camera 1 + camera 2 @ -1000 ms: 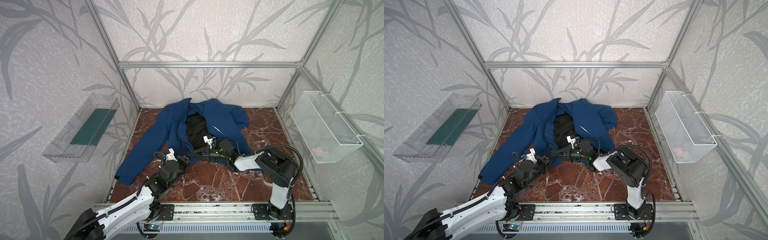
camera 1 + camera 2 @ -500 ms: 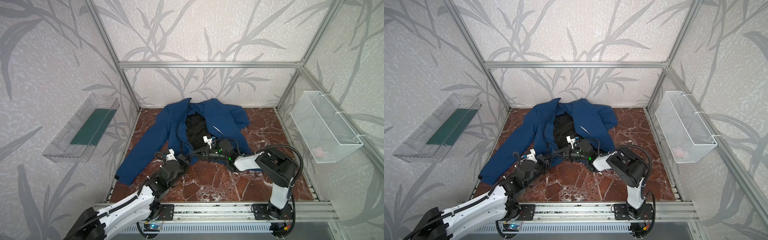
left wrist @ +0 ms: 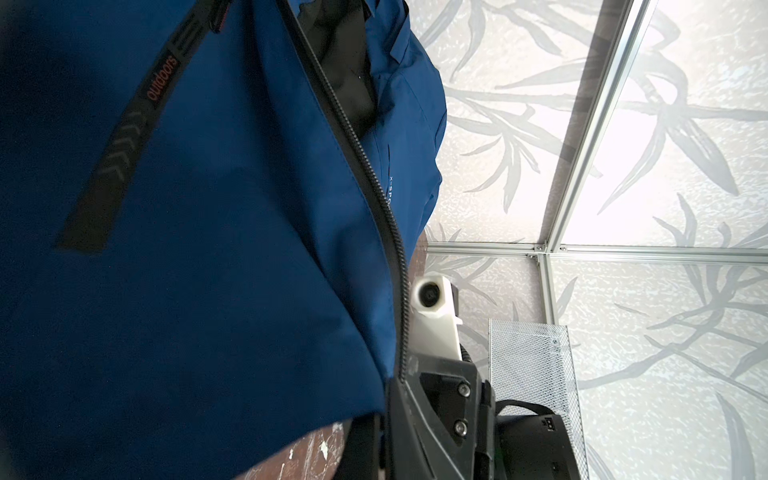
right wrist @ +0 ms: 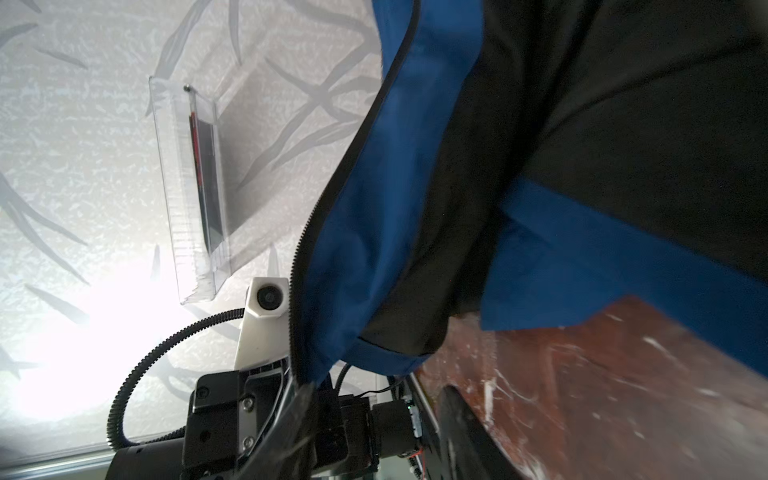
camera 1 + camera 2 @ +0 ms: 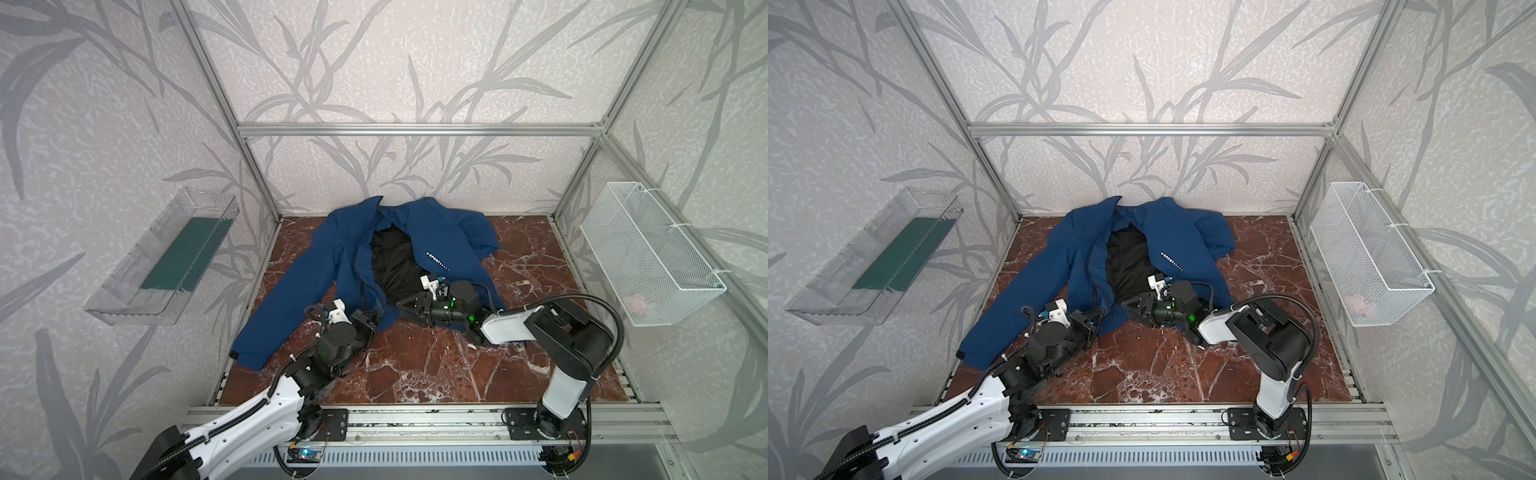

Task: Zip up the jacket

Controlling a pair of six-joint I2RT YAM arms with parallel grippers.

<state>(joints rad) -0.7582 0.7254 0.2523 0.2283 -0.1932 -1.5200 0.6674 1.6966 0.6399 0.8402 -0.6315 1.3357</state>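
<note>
**Unzipped jacket on the marble, both grippers at its hem**

In both top views the navy jacket (image 5: 332,266) lies unzipped on the red-brown marble floor (image 5: 436,365); its collar points to 12 o'clock and its hem to 6 o'clock. The front stands open down the middle, with the black lining (image 5: 392,266) showing between the two panels. Small white lettering (image 5: 437,258) sits on the panel at the 3 o'clock side of the opening. One sleeve (image 5: 274,316) runs out straight toward 8 o'clock, and the other is bunched by the shoulder at 2 o'clock.

The left gripper (image 5: 370,321) is at the lower corner of the 9 o'clock panel; its fingers are pressed together on the jacket's zipper edge (image 3: 381,199). In the left wrist view that edge runs as a black toothed line down the blue cloth and into the grip, and the cloth drapes across most of the view.

The right gripper (image 5: 405,306) lies just at 3 o'clock of the left one, by the hem of the other panel. In the right wrist view its fingers (image 4: 301,409) are spread and blurred, and the lower corner of the blue panel hangs between them with its zipper tape; whether either finger touches the cloth cannot be told.

A clear plastic bin (image 5: 124,299) with a green base hangs on the wall at 9 o'clock. A white wire basket (image 5: 648,249) hangs on the wall at 3 o'clock, with something small and pink inside, too small to tell.
</note>
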